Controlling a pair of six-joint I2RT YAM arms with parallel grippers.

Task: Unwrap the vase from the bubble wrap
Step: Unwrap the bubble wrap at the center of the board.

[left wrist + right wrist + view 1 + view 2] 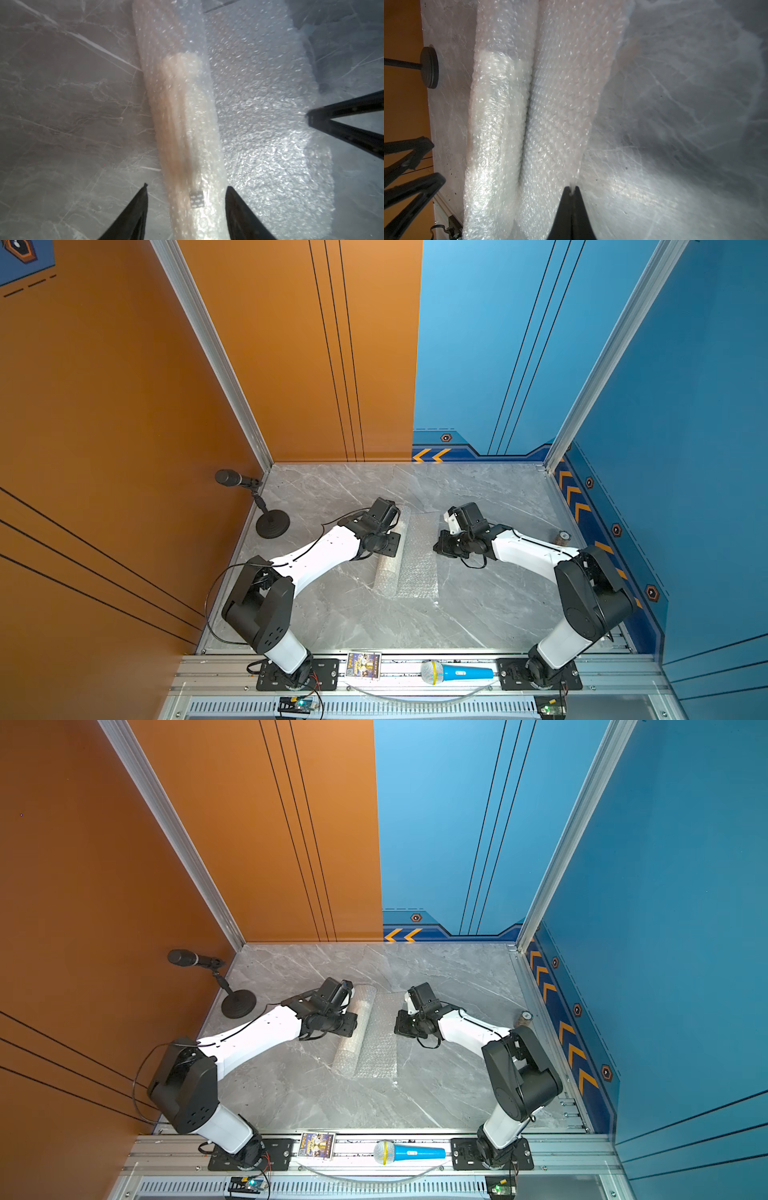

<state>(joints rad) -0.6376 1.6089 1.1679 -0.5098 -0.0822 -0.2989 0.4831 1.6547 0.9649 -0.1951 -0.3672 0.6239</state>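
Note:
The vase (176, 124) lies on its side inside a roll of bubble wrap (388, 572), showing only as a pale ribbed shape through the plastic. A loose flap of the bubble wrap (419, 560) (378, 1044) spreads flat to the right of the roll. My left gripper (187, 186) hovers over the far part of the roll with its jaws part open. My right gripper (572, 189) is shut on the flap's free edge, pinching a thin fold at its tips. In both top views the arms face each other across the wrap.
A black microphone on a round stand (270, 522) is at the back left. A small brown jar (563, 537) sits by the right wall. A blue toy microphone (457, 673) and a card (363, 664) lie on the front rail.

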